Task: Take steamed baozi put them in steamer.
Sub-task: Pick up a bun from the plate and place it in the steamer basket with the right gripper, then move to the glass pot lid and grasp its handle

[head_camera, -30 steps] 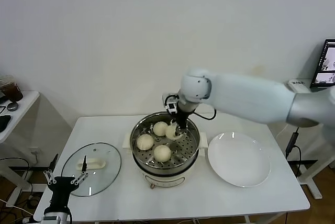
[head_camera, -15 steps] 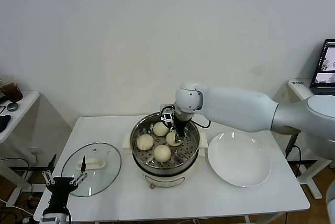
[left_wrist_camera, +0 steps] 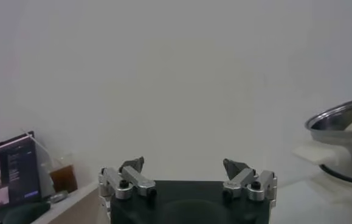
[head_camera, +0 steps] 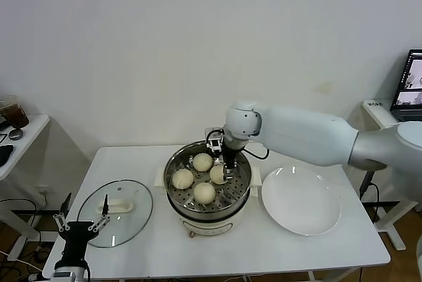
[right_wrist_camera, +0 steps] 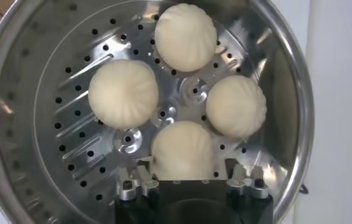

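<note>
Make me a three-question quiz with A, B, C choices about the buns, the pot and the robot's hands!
1. Where are the steamed baozi?
A. on the white plate
B. in the steamer
C. on the glass lid

2. How many buns are there?
A. two
B. three
C. four

3. What is the right hand doing?
A. hanging open over a bun
B. holding the lid
C. resting on the plate

Answers:
1 B, all lie on the steamer's holed tray.
2 C, four show in the right wrist view.
3 A, the right hand is open above the nearest bun; the plate is bare, the left hand waits open.
</note>
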Tool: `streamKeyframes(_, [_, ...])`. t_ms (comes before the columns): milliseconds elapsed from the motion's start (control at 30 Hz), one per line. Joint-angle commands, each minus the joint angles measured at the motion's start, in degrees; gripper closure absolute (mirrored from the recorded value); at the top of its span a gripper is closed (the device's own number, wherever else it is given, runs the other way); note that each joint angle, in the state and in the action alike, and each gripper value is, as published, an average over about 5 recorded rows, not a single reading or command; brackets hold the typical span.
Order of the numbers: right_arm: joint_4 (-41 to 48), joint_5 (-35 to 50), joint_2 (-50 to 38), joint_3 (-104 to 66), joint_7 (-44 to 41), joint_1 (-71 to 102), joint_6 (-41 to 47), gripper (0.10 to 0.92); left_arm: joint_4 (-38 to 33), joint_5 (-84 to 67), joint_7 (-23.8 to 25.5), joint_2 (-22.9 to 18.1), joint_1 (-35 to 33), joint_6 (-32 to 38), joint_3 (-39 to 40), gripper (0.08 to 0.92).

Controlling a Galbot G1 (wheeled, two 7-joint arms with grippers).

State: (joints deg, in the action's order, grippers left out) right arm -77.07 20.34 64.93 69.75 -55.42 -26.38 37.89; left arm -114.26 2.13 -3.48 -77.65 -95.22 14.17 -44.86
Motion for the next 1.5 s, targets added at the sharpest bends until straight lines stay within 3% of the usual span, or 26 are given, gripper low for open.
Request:
streamKeyframes(33, [-10.64, 1.77, -10.09, -4.65, 5.22, 0.0, 0.98, 0.211, 0.44, -0.04, 0.08, 0.09, 0.44, -0.04, 0.17, 0.177])
streamKeyframes(267, [-21.74, 4.65, -23.14, -20.94, 27.95, 15.68, -4.5, 0.203, 1.66, -0.04, 0.15, 0.44, 0.89, 0.15, 0.35, 0.177])
streamKeyframes(433, [-26.25, 5.93, -30.27, -44.93, 41.24, 42.36, -16.61, 0.203, 1.95, 0.12, 0.52, 0.56, 0.82, 0.09, 1.03, 0.177])
streamKeyframes(533, [-28.07, 4.25, -30.15, -61.32, 44.56, 59.6, -22.97, 0.203, 1.85, 0.08, 0.69, 0.44, 0.79, 0.17, 1.64, 0.177])
streamKeyframes(767, [-30.6, -7.3, -15.84, -93.01, 44.43, 92.93, -36.97, 0.203, 1.44, -0.33, -0.07, 0.34, 1.0, -0.43, 3.23, 0.177])
streamKeyframes(1000, [-30.03, -17.77, 4.2, -113.25, 38.15, 105.18, -51.14, 0.203, 0.82, 1.62, -1.95, 0.81, 1.21, -1.62, 5.06, 0.177])
streamKeyframes(1233, [-32.11, -13.19, 15.13, -122.3, 34.68, 111.61, -55.6, 0.203, 3.45, 20.6, -10.33, 3.64, 2.34, -4.73, 4.88, 0.177])
streamKeyframes(1500, [-34.01, -10.67, 18.6, -125.31, 39.44, 118.6, -52.06, 0.203, 13.67, 55.57, -12.72, 10.99, 0.51, -2.14, 2.15, 0.177])
